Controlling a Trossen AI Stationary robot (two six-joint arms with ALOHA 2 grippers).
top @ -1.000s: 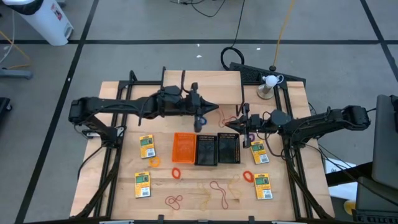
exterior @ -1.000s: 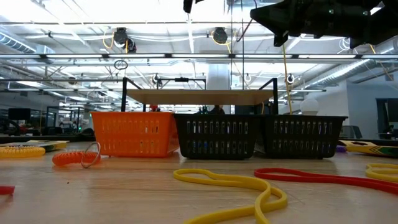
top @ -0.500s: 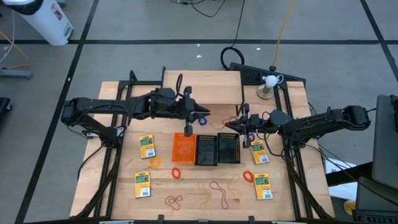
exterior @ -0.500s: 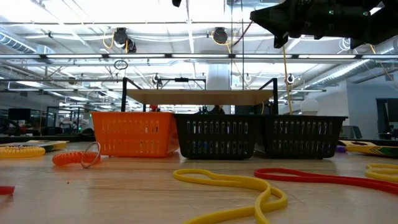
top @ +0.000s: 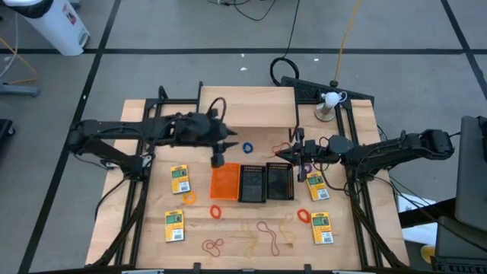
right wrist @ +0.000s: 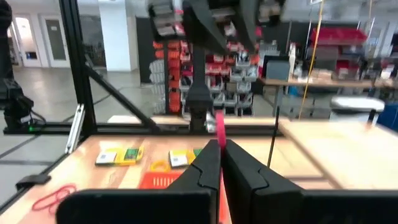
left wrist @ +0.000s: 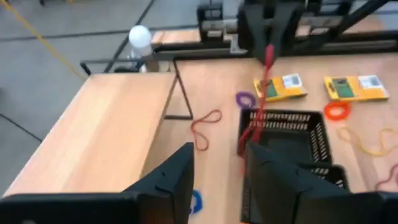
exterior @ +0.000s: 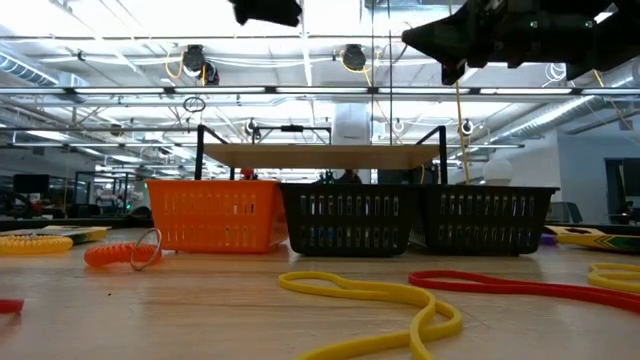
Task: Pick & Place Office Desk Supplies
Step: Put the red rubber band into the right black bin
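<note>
Three mesh bins stand in a row mid-table: orange (top: 225, 181), black (top: 252, 183), black (top: 279, 181). My left gripper (top: 219, 154) hovers open above the orange bin's far left corner, with nothing between its fingers (left wrist: 217, 180). A blue rubber band (top: 246, 147) lies flat on the table beyond the bins. My right gripper (top: 292, 152) hangs over the far side of the right black bin, shut on a red rubber band (left wrist: 261, 93). Yellow-and-green packs (top: 179, 179) (top: 317, 186) lie flat on either side of the bins. My right gripper pinches the red rubber band's upper end (right wrist: 219, 135) between its two shut fingers, coming in about level from the table's right. The band hangs slack below the fingers. Its lower end (left wrist: 244, 146) reaches the black bin's far rim; whether it touches, I cannot tell.
A light wooden shelf (top: 247, 106) on black legs stands behind the bins. More packs (top: 174, 225) (top: 323, 228) and loose bands, orange (top: 215, 211), red (top: 213, 245), tan (top: 262, 232) and purple (left wrist: 244, 98), lie on the table. A small lamp (top: 329, 99) stands far right.
My left gripper has drawn back toward the table's left edge, tipped its fingers down from near level and opened. The blue rubber band, which was partly hidden beneath it, now lies in clear view on the table beyond the bins.
</note>
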